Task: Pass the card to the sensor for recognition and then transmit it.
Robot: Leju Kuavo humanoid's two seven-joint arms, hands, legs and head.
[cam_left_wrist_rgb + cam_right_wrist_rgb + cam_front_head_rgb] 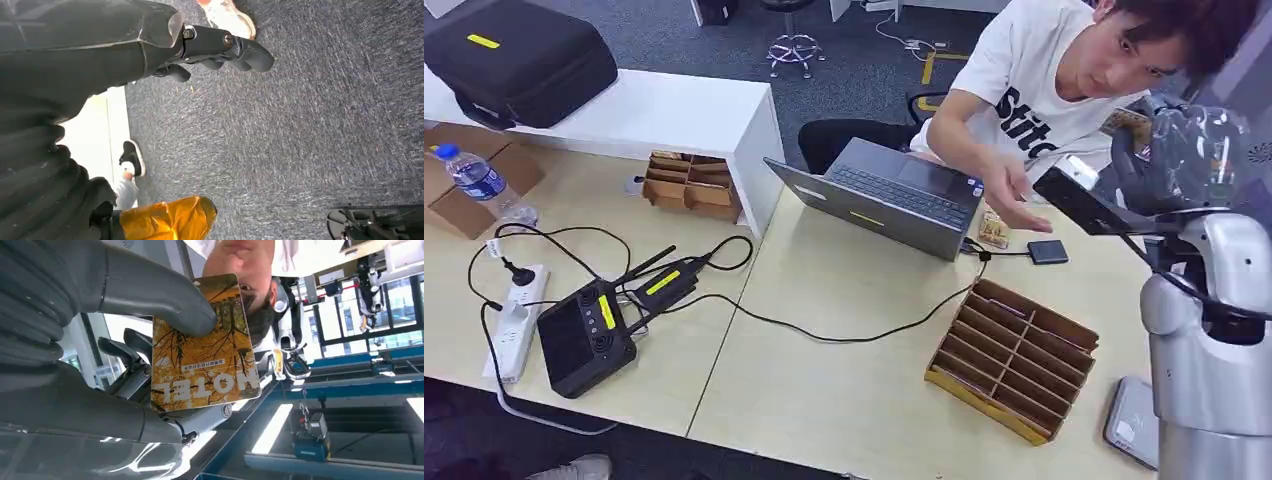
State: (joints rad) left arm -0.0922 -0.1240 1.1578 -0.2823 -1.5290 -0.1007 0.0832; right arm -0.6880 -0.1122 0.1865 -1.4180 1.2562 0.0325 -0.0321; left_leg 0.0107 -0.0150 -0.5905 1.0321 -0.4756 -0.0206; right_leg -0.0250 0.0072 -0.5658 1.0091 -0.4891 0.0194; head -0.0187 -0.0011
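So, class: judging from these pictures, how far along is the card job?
Done: the card is picked up, out of the slotted cardboard rack. In hand: the right hand pinches it, raised near the person's open hand. Left: whether the small black sensor has read it cannot be told; the handover is unfinished. The left hand hangs idle.

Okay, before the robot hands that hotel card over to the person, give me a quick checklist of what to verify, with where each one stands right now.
1. Card held firmly: ok. The right hand pinches the hotel card, thumb pressed on its face.
2. Receiver ready: ok. The person's hand is stretched out, palm open, above the laptop.
3. Card already read by the sensor: cannot tell. The small black box lies on the table by the laptop, showing no signal.
4. Card clear of the receiving hand: cannot tell how far apart they are.
5. Left hand out of the way: ok, hanging over the carpet, holding nothing.
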